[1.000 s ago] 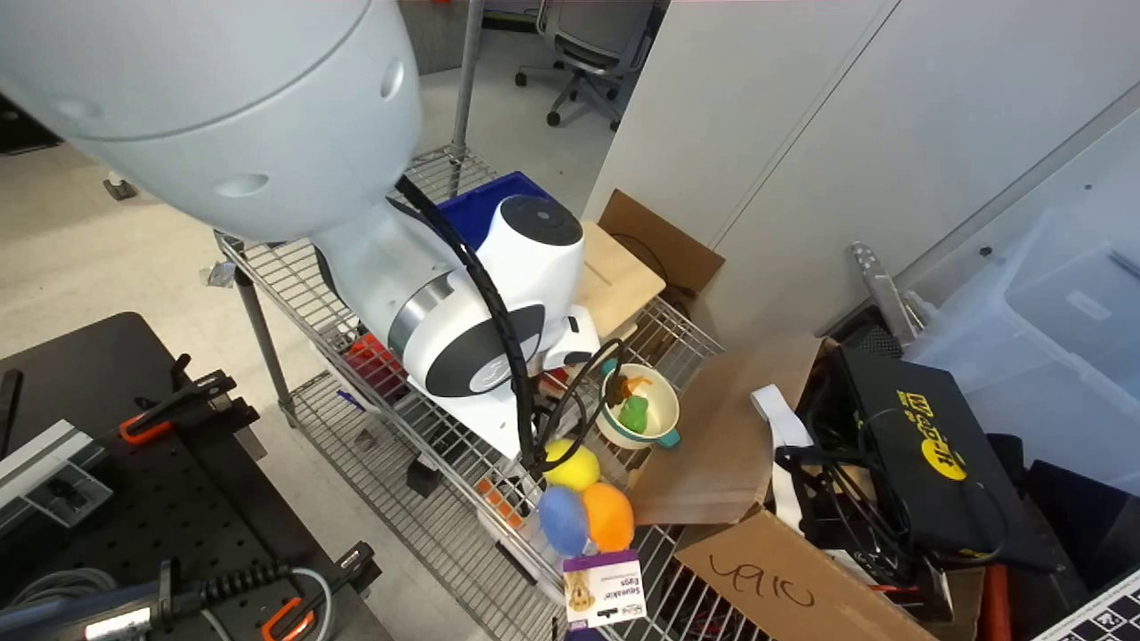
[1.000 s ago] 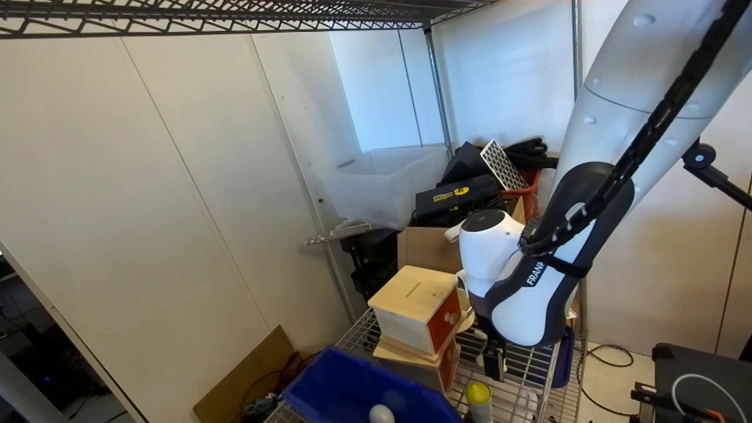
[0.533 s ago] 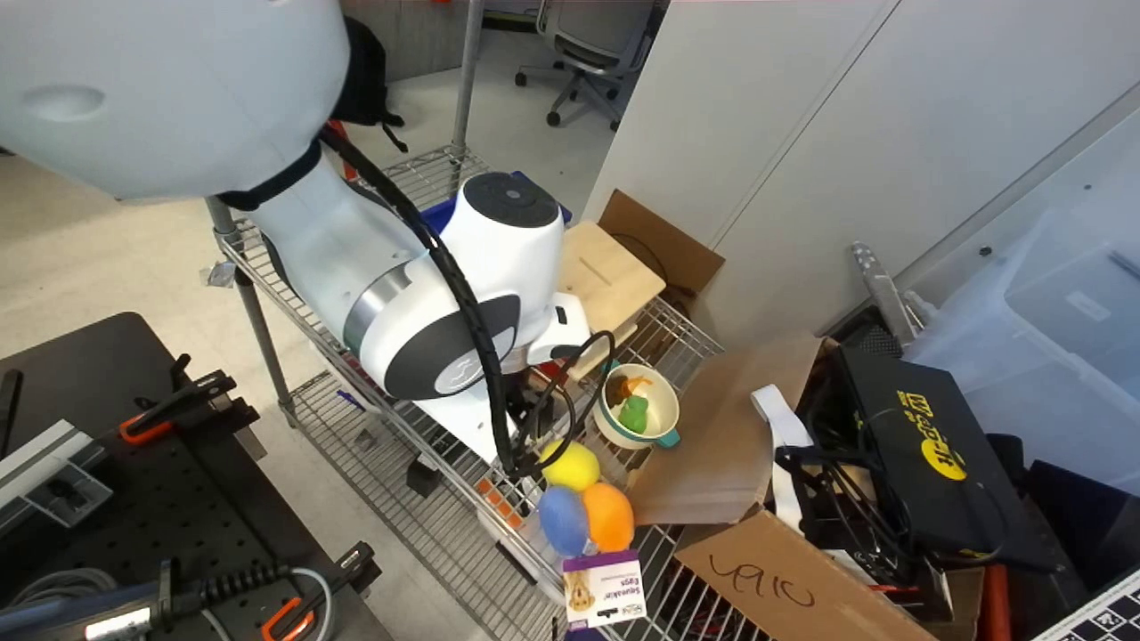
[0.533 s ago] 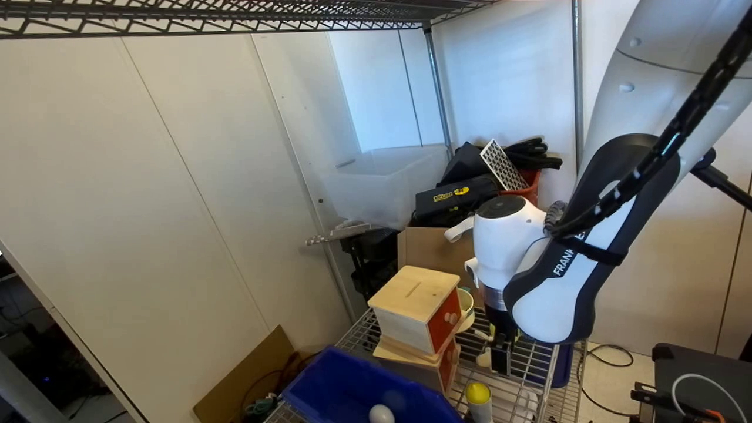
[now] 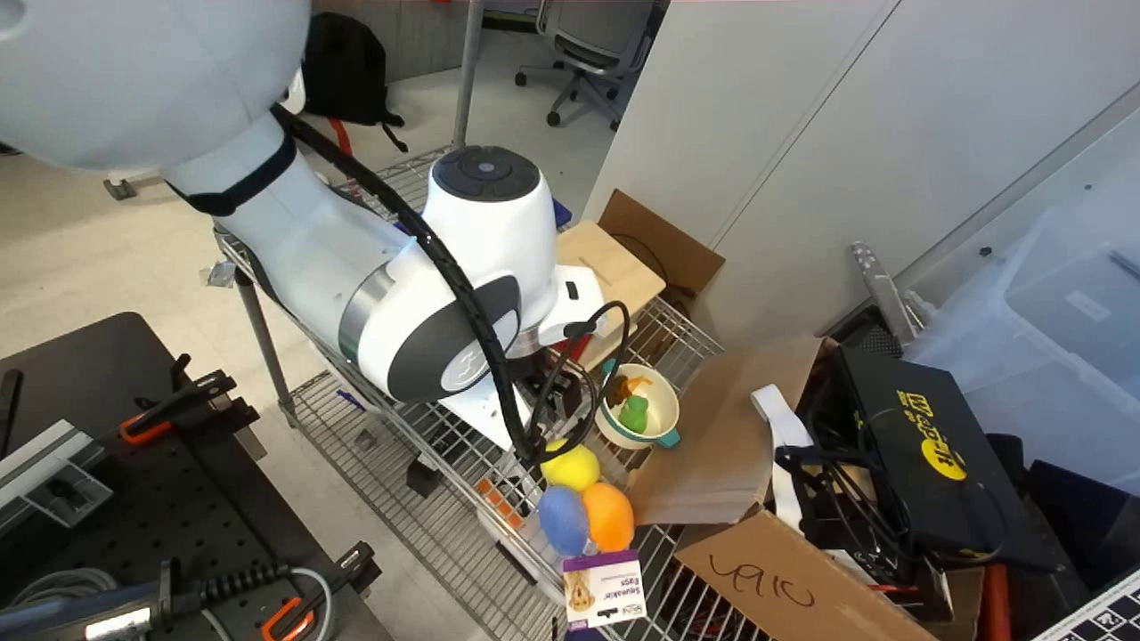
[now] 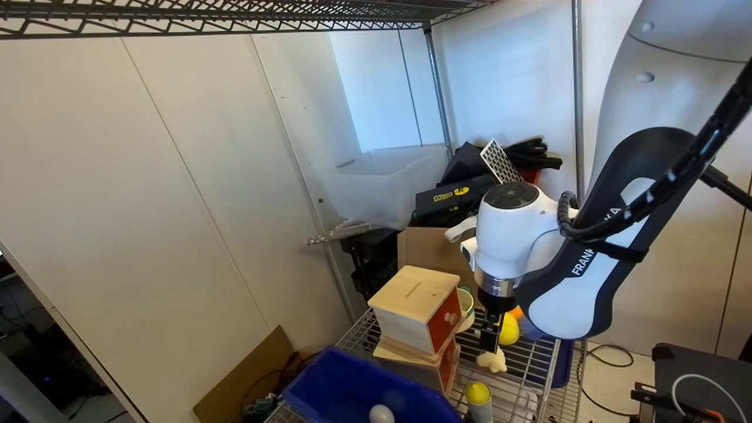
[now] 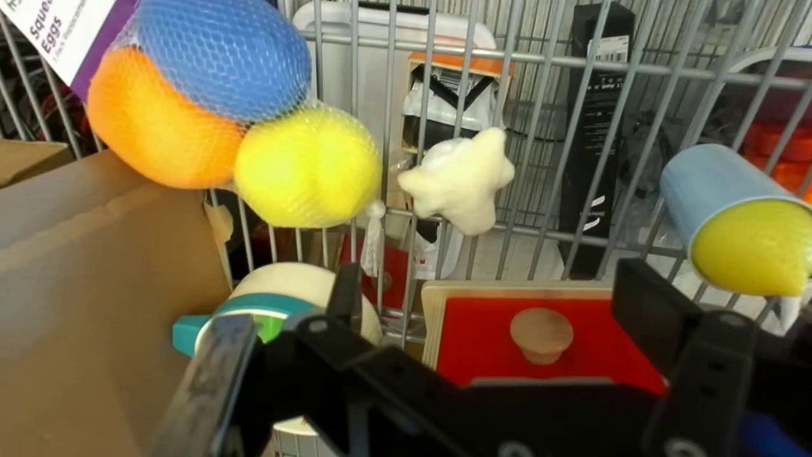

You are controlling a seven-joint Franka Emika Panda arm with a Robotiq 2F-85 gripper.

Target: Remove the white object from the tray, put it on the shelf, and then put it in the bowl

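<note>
A white rounded object [image 6: 382, 413] lies in the blue tray [image 6: 320, 373]. A cream-white star-shaped toy [image 7: 466, 181] rests on the wire shelf [image 7: 539, 228], seen also as a small pale toy [image 6: 492, 360] in an exterior view. My gripper [image 7: 501, 298] stands open, its black fingers [image 7: 653, 311] wide apart with nothing held. The star lies ahead of the fingertips in the wrist view, outside the gap. In an exterior view the gripper [image 6: 490, 341] hangs just above the star. The bowl [image 5: 637, 405], with teal handles, holds a green piece and an orange-brown one.
A wooden box with a red front [image 6: 443, 320] stands between tray and bowl; its knob [image 7: 541, 333] shows below the jaws. Netted blue, orange and yellow eggs [image 7: 307, 165], a yellow-ended cylinder [image 7: 729, 197] and a cardboard box [image 5: 712, 445] surround the star.
The wrist has risen, bringing the hand upright. More of the star toy now shows beneath the gripper. The jaws stay open; the white object in the tray has not moved.
</note>
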